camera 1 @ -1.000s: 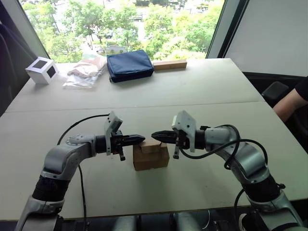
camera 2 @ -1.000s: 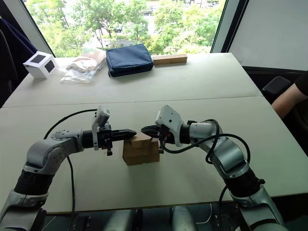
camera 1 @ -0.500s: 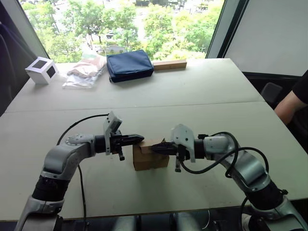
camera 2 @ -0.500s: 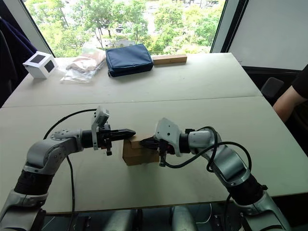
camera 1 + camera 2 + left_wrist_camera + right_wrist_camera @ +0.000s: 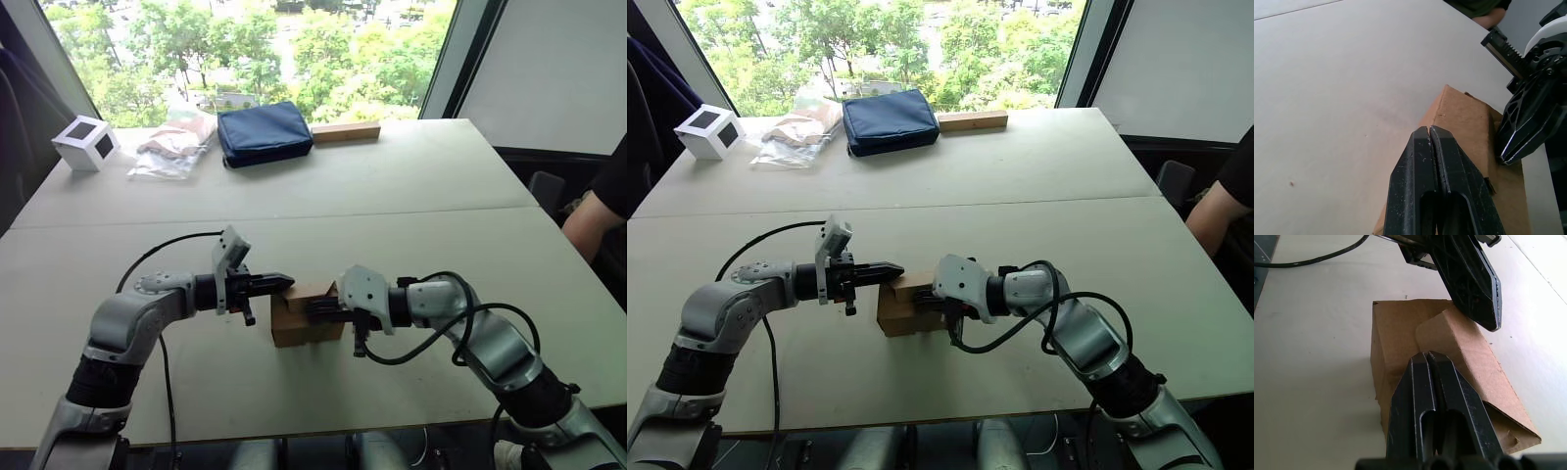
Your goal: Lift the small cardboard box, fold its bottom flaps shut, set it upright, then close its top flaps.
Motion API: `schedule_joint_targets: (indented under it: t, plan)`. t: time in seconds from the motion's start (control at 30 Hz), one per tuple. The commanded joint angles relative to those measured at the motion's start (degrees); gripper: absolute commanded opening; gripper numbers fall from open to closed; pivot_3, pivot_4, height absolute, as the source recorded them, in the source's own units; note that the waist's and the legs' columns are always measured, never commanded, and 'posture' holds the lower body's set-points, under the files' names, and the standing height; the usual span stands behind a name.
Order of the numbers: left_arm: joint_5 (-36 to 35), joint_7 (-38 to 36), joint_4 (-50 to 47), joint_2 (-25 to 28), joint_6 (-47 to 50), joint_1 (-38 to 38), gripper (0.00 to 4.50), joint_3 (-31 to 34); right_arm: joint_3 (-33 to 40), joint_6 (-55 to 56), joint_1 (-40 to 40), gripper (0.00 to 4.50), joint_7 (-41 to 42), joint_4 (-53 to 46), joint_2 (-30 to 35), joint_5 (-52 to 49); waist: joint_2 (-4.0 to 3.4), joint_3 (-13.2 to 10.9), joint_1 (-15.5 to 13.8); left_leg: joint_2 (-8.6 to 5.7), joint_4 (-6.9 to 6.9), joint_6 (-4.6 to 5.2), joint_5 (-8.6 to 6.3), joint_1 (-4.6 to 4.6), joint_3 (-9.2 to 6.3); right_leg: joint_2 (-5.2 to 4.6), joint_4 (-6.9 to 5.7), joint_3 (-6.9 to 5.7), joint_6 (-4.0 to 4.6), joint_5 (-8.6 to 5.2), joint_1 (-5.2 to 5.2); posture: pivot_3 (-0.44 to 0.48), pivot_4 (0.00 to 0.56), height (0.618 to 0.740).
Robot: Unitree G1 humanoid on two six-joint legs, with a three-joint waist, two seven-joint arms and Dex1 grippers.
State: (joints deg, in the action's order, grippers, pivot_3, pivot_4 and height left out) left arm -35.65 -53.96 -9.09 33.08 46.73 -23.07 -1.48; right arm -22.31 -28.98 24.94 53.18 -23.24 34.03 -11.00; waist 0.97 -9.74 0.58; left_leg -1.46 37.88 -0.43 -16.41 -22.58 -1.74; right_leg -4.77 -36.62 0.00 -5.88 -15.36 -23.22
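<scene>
Right gripper has dropped onto the top flaps, fingers pressed together like the left gripper's, holding nothing; small cardboard box near bench front edge—press flaps flat, evenly.

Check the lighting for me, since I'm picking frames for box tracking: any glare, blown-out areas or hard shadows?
Eye views: the window is bright and washed out behind the table, which is evenly lit; the box casts only a soft shadow. Left wrist view: the box is plainly lit beyond the left tool. Right wrist view: the right tool hides part of it.
</scene>
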Motion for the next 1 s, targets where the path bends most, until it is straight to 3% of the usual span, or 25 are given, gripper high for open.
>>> schedule_joint_targets:
  t: [0.03,0.73,1.0]
  plan:
    - [0.11,-1.14,-0.08,0.08,-1.59,0.63,0.02,-0.25,-0.81,2.40,0.82,0.00,0.07,1.11,0.30,2.49,0.00,0.00,0.02,0.00,0.00,0.00,0.00,0.00,0.00,0.00,0.00,0.00,0.00,0.00,0.00,0.000,0.150,0.737]
    - [0.01,-0.86,-1.76,0.27,-2.06,1.50,0.02,-0.50,-1.19,6.49,1.10,0.00,-0.83,4.59,-1.69,6.02,0.00,0.00,0.01,0.00,0.00,-0.01,0.00,0.05,0.00,0.00,0.00,0.00,0.00,0.00,0.05,0.000,0.150,0.737]
    - [2.96,-2.22,-3.29,3.11,-2.95,0.09,0.02,-3.64,2.70,2.37,-0.04,0.00,1.88,0.87,-1.34,-0.68,0.00,0.00,-0.01,0.00,0.00,-0.01,0.00,0.05,-0.01,-0.01,0.00,0.00,0.00,0.00,0.06,0.000,0.150,0.737]
